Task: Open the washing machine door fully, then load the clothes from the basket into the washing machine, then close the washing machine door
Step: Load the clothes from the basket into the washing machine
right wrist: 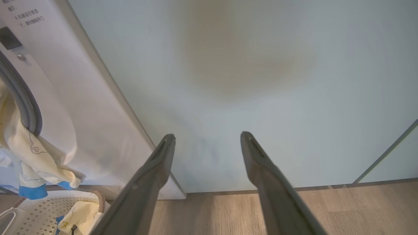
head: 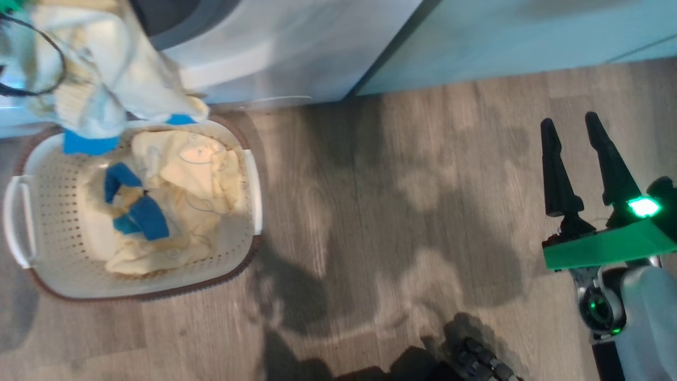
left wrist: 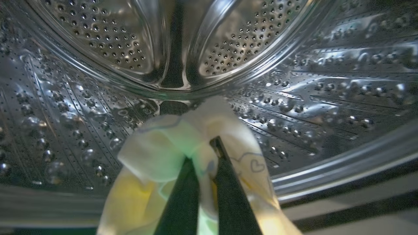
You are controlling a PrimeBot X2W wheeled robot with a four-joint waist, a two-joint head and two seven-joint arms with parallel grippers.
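My left gripper is shut on a cream garment with blue line drawings and reaches into the washing machine's perforated steel drum. In the head view this garment trails from the machine's opening down to the basket. More cream and blue clothes lie in the basket, which stands on the floor before the white washing machine. My right gripper hangs open and empty over the floor, far right of the basket. The washing machine door is out of view.
A pale mint cabinet stands right of the machine, and my right gripper's fingers point at its front. Wood floor lies between basket and right arm. A dark part of my base shows at the bottom.
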